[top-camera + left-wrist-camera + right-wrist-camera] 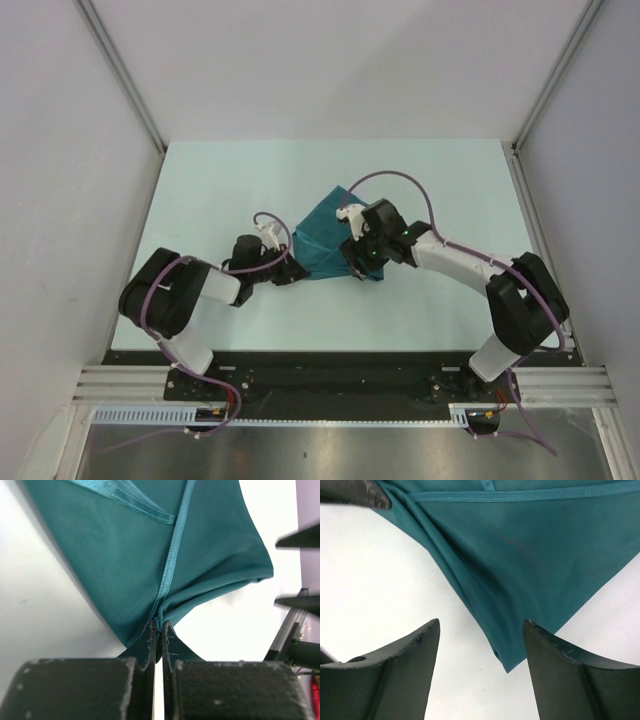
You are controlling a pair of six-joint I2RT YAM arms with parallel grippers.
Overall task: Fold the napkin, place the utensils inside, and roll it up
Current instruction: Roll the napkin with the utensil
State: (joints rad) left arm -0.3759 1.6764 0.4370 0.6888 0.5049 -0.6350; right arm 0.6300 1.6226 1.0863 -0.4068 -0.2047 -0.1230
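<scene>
Two arms reach in from the near edge of the bench (220, 190) and meet at the napkin (322, 235), which lies close to the middle. Lots of bare bench sits between the napkin and the far edge. There is more bare bench out to the left edge and the right edge. The strip toward the near edge is bare too, and the bent arms hang over part of it.

The bench top is pale green and smooth. Plain grey walls (330, 60) stand on three sides, with thin metal posts (122, 75) running up from the far corners. A black rail (340, 372) runs along the near edge and holds both arms.

The napkin is teal and a bit shiny. It is folded into a pointy shape with its tip toward the far edge. A shiny hem (172, 555) runs down its top layer.

The left claw (293, 268) is at the napkin's near left corner. Its two fingers are pressed together, pinching a bunched bit of cloth right at the hem (157, 627). The right claw (358, 266) is at the near right corner. Its fingers are spread wide and hold nothing (480, 625). That corner of the napkin (530, 555) points down into the gap between them, nearer to the right finger.
</scene>
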